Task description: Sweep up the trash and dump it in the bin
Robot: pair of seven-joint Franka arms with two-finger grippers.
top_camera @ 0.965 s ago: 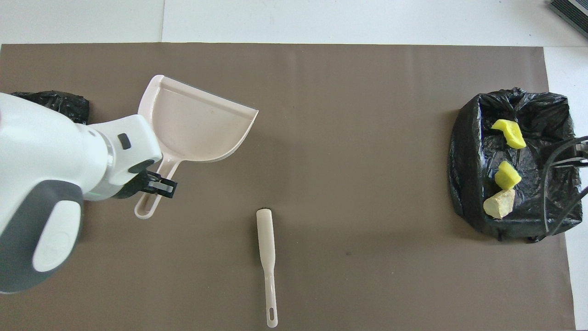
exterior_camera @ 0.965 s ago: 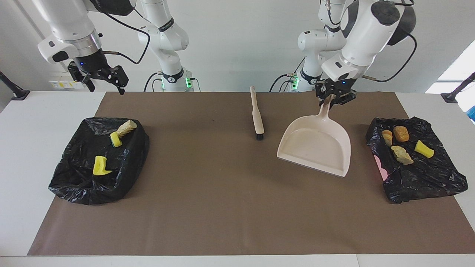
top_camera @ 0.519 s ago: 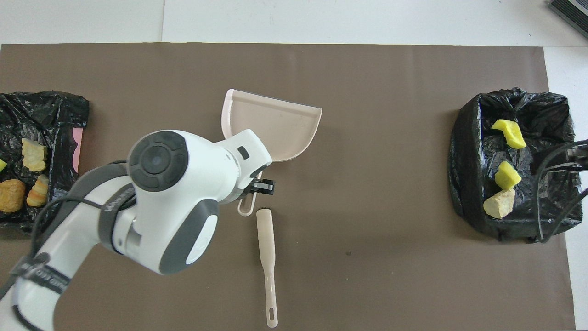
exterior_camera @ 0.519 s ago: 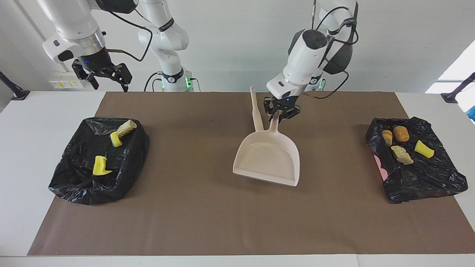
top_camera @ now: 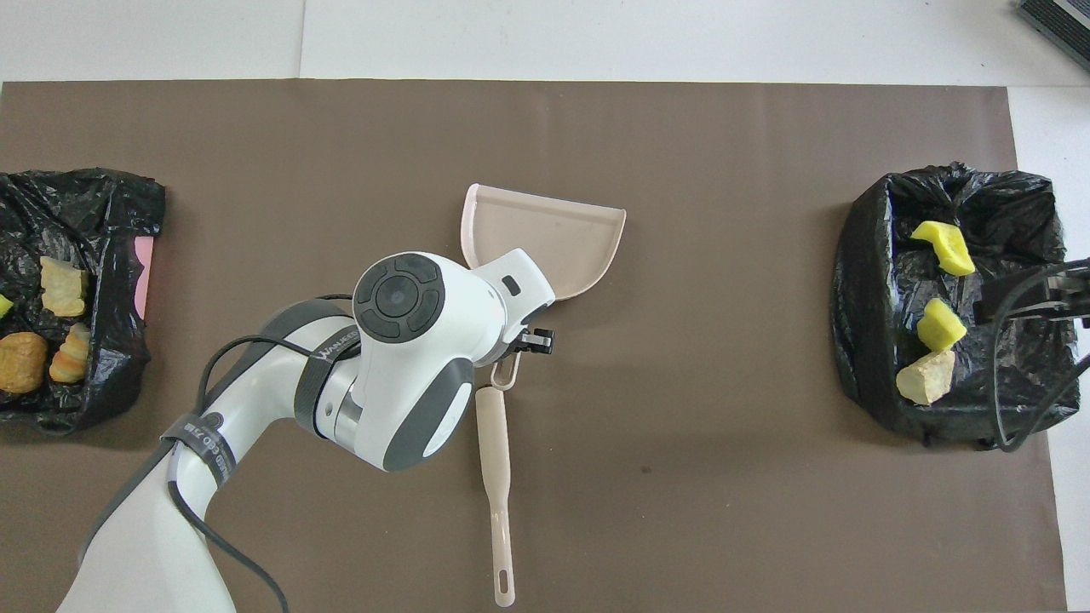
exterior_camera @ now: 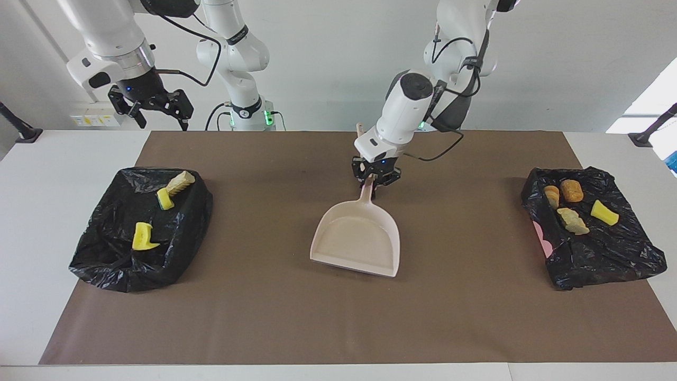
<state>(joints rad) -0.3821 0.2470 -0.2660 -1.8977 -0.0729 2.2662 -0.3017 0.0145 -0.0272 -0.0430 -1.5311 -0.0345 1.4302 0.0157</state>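
L gripper (exterior_camera: 374, 180): fingers clamped on handle of beige dustpan (exterior_camera: 357, 241), over ctr of brown mat (exterior_camera: 285, 312). Pan mouth faces away from robots; whether it sits on the mat or is lifted: cannot tell. Brush (top_camera: 496, 477) lies flat on mat, nearer robots than pan, tip just beside pan handle end.

R gripper (exterior_camera: 156, 108): fingers spread wide, holding nothing, raised at R arm's end of worktop (exterior_camera: 31, 211); arm waits.

Trash: 3 pcs (exterior_camera: 143, 236) in black bag-lined bin (exterior_camera: 106, 259) at R arm's end; 4 pcs (exterior_camera: 571, 219) in second bin (exterior_camera: 608, 259) at L arm's end.
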